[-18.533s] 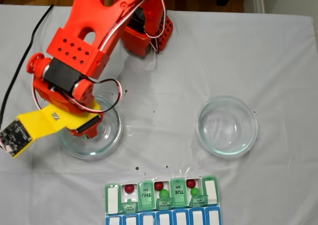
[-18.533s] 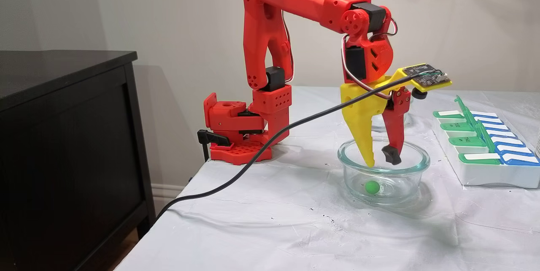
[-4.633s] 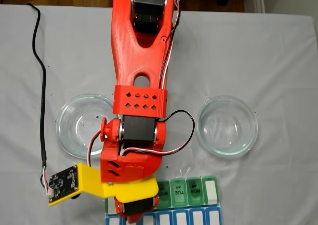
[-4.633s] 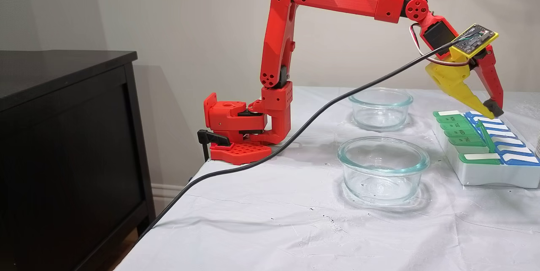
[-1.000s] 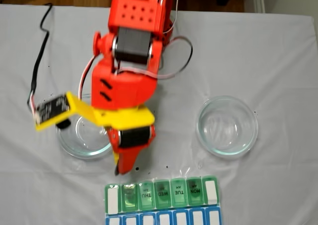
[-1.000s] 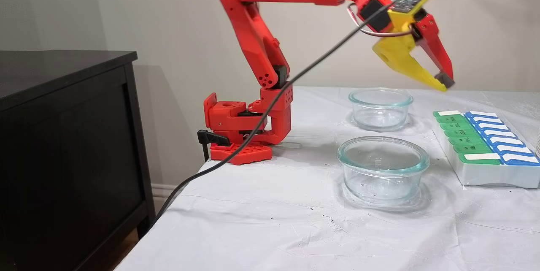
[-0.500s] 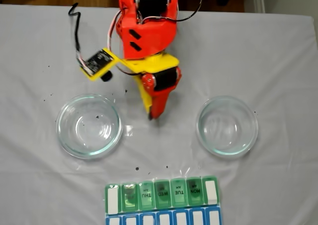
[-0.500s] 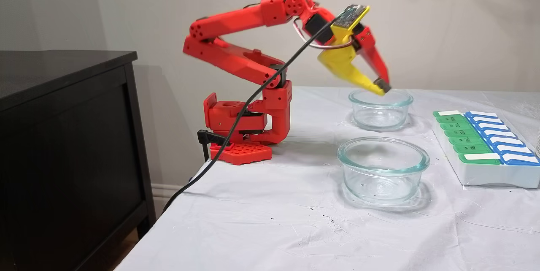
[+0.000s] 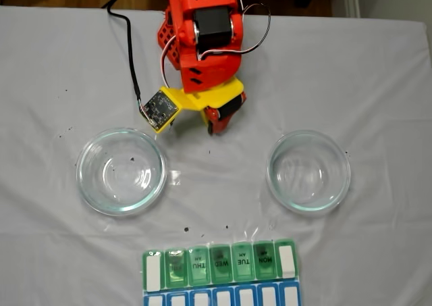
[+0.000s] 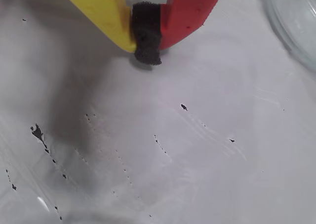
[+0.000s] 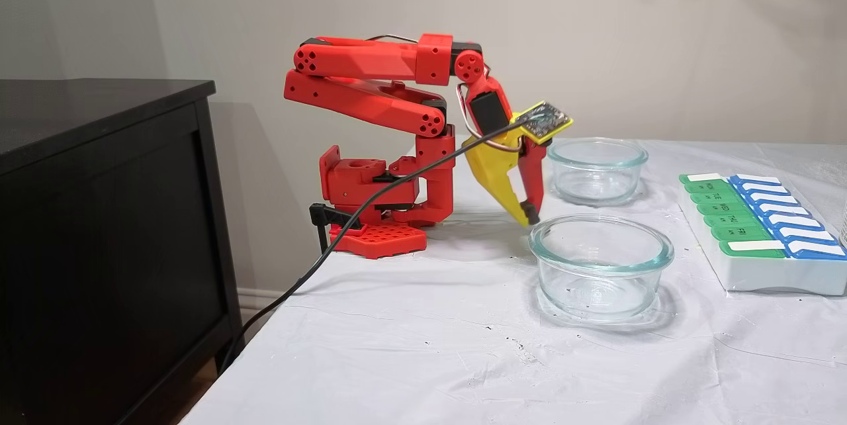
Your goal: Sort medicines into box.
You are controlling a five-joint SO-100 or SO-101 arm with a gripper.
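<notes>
My gripper point(image 9: 210, 130) is shut with nothing held, its yellow and red fingers pressed together on a black pad. In the wrist view the gripper point(image 10: 146, 42) hangs just above bare white cloth. In a fixed view the gripper point(image 11: 531, 219) points down behind the near dish's rim, close to the arm's base. The box point(image 9: 219, 264) lies at the table's front edge with all its green lids down. From the side, the box point(image 11: 761, 274) sits far right of the gripper. The medicines are hidden under the lids.
Two clear glass dishes stand empty: one point(image 9: 82, 177) on the left, one point(image 9: 271, 174) on the right. From the side they appear near point(image 11: 601, 265) and far point(image 11: 597, 171). A black cable point(image 11: 331, 259) trails off the table. A dark cabinet point(image 11: 99, 213) stands beside it.
The arm has folded back from above the box towards its base. The gripper dropped low between the dishes, staying shut. The lid that stood up earlier is down.
</notes>
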